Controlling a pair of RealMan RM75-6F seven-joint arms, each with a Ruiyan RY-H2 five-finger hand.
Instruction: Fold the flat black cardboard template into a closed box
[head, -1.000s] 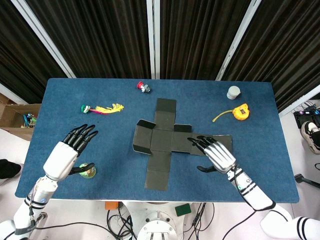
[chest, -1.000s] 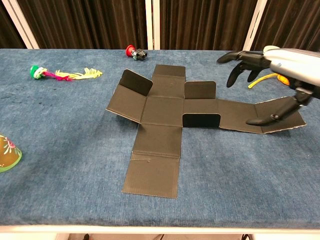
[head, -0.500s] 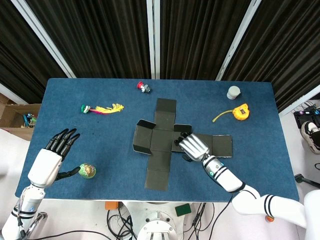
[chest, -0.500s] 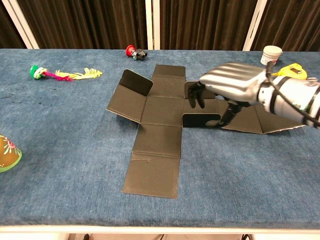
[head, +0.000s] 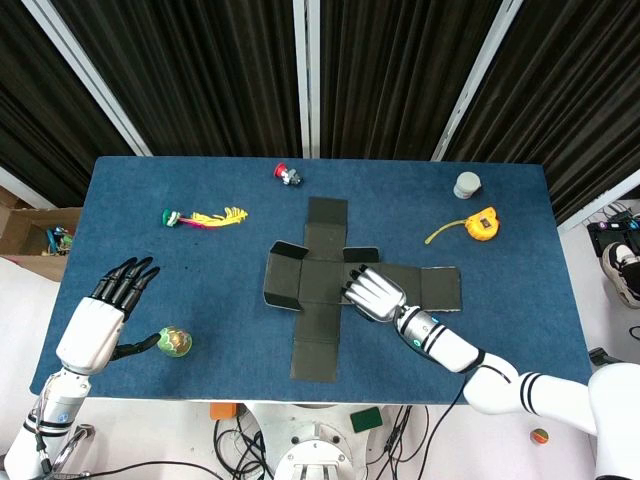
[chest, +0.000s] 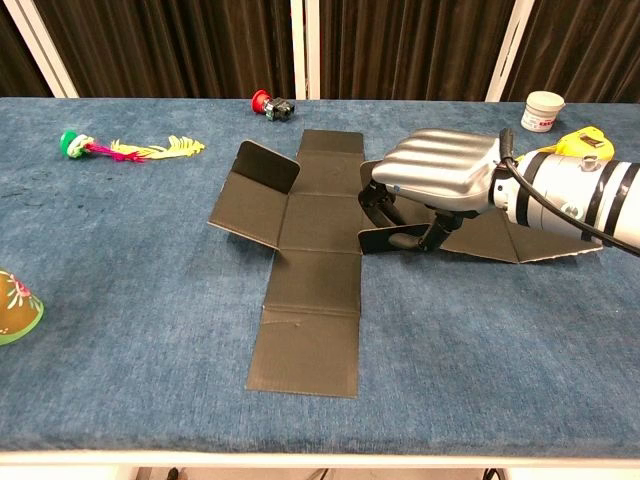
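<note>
template mid-table, cross-shaped, 9 o'clock flap raised | right hand fingers curled on its 3 o'clock arm | left hand spread, empty | light, stiff card: grip flap edges, fold along creases

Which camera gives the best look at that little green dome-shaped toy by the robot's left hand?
The head view: the green toy shows whole there, right beside the left hand. In the chest view the green toy is cut off by the left edge.
</note>
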